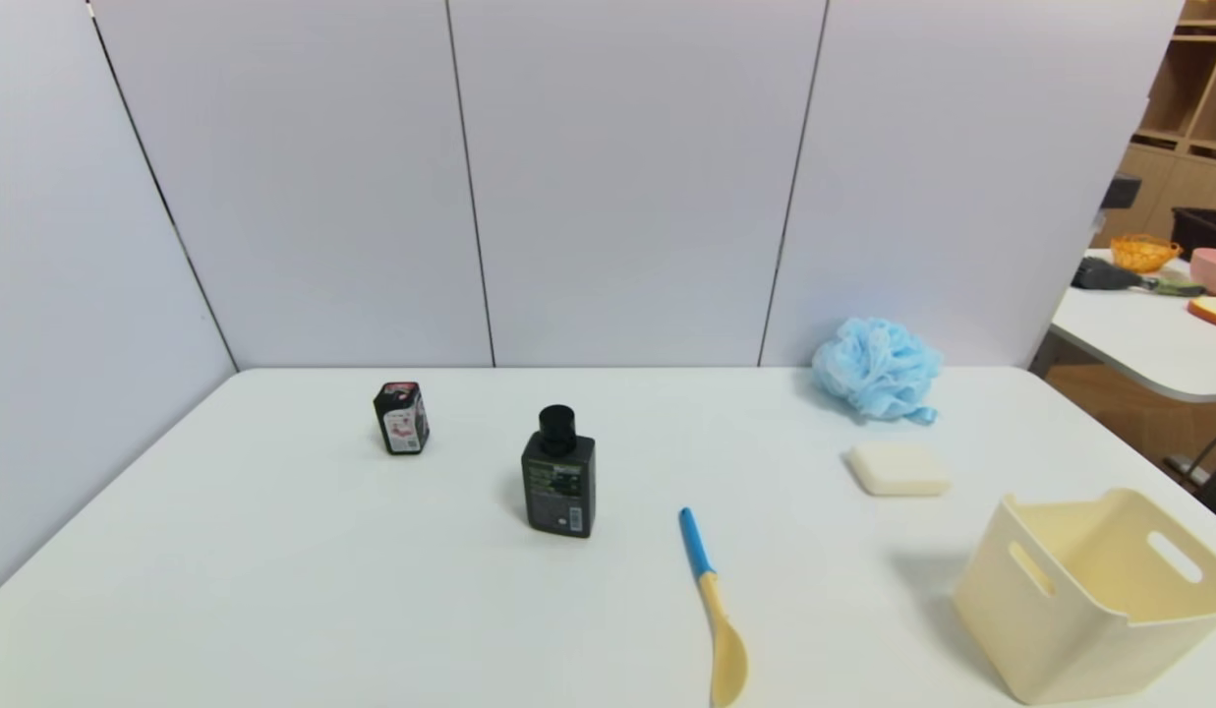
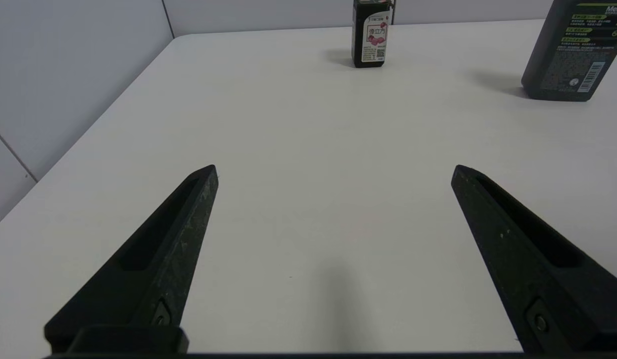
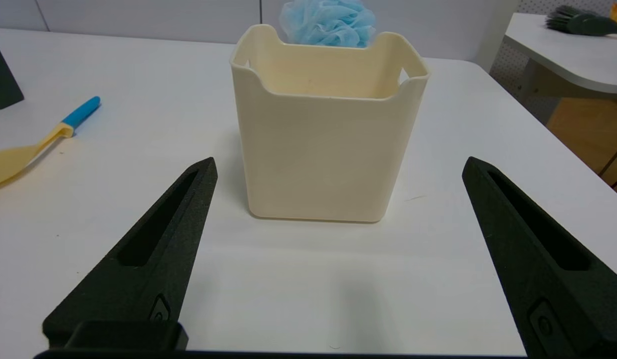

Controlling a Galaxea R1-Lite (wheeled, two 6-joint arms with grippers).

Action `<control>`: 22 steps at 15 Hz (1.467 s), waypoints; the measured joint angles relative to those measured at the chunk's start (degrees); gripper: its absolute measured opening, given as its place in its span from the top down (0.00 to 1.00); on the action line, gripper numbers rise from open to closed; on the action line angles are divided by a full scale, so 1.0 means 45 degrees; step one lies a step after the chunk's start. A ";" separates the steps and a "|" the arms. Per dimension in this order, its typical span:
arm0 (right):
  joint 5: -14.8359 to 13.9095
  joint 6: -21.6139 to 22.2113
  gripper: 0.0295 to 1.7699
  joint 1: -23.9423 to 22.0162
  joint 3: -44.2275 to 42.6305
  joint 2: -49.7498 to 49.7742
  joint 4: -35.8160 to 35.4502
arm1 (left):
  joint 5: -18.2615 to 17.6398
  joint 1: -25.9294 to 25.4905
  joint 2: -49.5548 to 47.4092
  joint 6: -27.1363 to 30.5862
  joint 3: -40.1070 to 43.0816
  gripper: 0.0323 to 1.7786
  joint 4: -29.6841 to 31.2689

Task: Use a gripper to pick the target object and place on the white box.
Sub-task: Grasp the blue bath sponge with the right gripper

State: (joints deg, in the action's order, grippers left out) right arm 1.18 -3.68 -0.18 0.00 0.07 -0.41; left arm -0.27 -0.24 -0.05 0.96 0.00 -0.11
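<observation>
From the right wrist view, the bin [image 3: 323, 154] hid the lower part of the bath pouf [image 3: 328, 22], leaving only its ruffled top above the rim. In the head view the bin [image 1: 1089, 600] stood upright near the camera, its lower side close to the picture's bottom edge and its right corner at the side edge. A dark bottle [image 1: 558, 482] was only partly in both wrist views, cut off by their borders, and the spoon [image 1: 716, 619] was cropped in the right wrist view. Neither arm showed in the head view; how their joints were bent was hidden. The right claw [image 3: 340, 159] hung over the worktop [image 3: 138, 99] on the near side of the bin, pointed toward it, released and holding nothing, its two fingers spread wide with the bin beyond them. The left claw [image 2: 334, 167] hovered well to the left of the bin, over bare worktop, also spread and gripping nothing. The pouf lay beyond the bin, near the worktop's back edge and the wall panels [image 1: 617, 177], with a pale soap block [image 1: 897, 468] between it and the bin. To the bin's left ran open surface as far as the spoon; farther left of it stood the bottle and a small dark box [image 1: 402, 418].
</observation>
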 joint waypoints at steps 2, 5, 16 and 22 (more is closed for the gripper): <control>0.0000 0.0022 0.04 0.0000 0.0000 0.0000 0.0003 | 0.0000 0.0000 0.0000 0.0000 0.0000 0.05 0.0000; 0.0000 0.0016 0.04 0.0000 0.0000 0.0000 0.0000 | 0.0000 0.0000 0.0000 0.0000 0.0000 0.05 0.0000; 0.0103 -0.1246 0.04 -0.0005 -0.1187 -0.0396 -0.0187 | 0.0000 0.0000 0.0000 -0.0005 0.0000 0.05 0.0000; 0.0257 -0.1501 0.04 -0.0005 -0.7894 -0.4817 -0.0195 | 0.0000 0.0000 0.0000 0.0000 0.0000 0.05 0.0000</control>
State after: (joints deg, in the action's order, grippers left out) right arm 2.34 -10.44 -0.21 -35.52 -21.60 -1.29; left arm -0.27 -0.24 -0.05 0.96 0.00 -0.11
